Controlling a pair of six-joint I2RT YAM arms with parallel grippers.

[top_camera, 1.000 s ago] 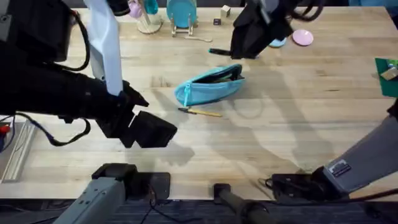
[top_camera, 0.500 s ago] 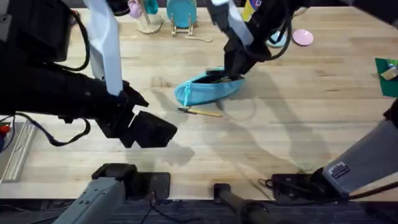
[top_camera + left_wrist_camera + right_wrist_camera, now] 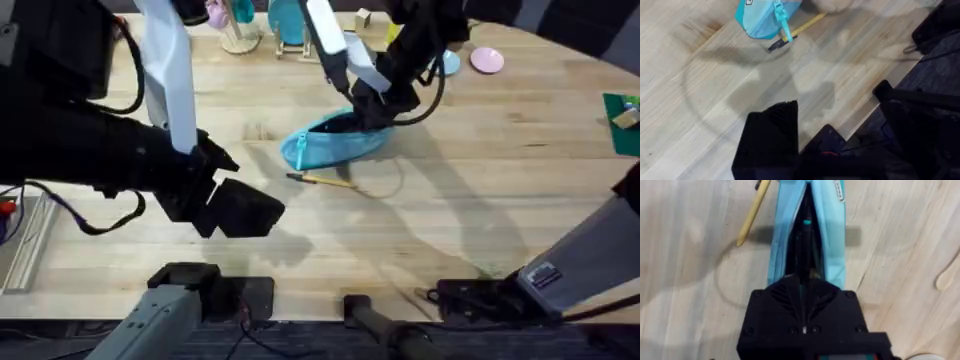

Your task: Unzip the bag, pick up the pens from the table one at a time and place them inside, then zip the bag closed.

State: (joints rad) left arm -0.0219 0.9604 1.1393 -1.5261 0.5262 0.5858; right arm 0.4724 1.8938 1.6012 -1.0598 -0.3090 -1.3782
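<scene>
My left end effector point(image 3: 240, 210) hangs low over the near left part of the surface point(image 3: 450, 200), well apart from the bag, and it carries nothing; its fingers are parted. A little farther out, the yellow pen point(image 3: 322, 181) with its black end lies flat on the wood, just beside the near edge of the bag point(image 3: 335, 145). In the left wrist view the same pen point(image 3: 799, 30) pokes out from under the teal corner point(image 3: 765, 17) next to the zipper pull.

Farther again, the bag lies in the middle of the surface with its zipper open, a dark slit along its length. My right end effector point(image 3: 372, 105) is directly above this slit, clenched on the black pen point(image 3: 803, 255), whose tip points down into the opening point(image 3: 805, 215).

I judge the step in hand to be placing this pen inside. To do it well, I should keep the pen parallel to the slit, lower it until most of its length is below the fabric edges, and only then release. If I let go too high, it could bounce off the soft side and roll away. Afterwards I should rise straight up, so I do not drag the bag over the yellow pen.
</scene>
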